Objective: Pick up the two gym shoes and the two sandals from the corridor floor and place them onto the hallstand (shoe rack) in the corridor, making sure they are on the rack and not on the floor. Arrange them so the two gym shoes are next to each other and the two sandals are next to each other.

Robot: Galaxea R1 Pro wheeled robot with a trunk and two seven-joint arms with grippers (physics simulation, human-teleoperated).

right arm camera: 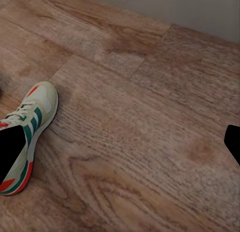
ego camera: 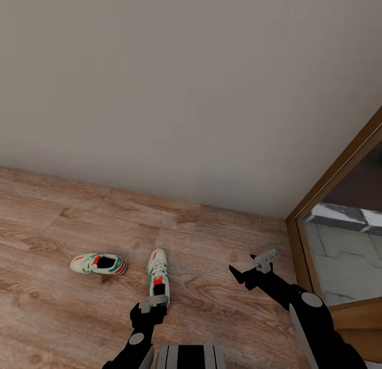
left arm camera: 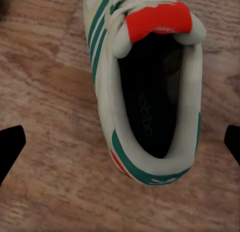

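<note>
Two white gym shoes with teal stripes and orange-red patches lie on the wood-plank corridor floor. One gym shoe rests sideways at the left. The other gym shoe points toward the wall. My left gripper hovers open just above that shoe's heel. In the left wrist view the shoe's opening sits between the widely spread fingers. My right gripper is open over bare floor to the right of it, with the same shoe off to one side. The sandals and the hallstand are out of view.
A plain pale wall meets the floor a short way behind the shoes. At the right stands a wooden door frame, with grey marbled flooring beyond it. Bare planks lie between the shoes and the frame.
</note>
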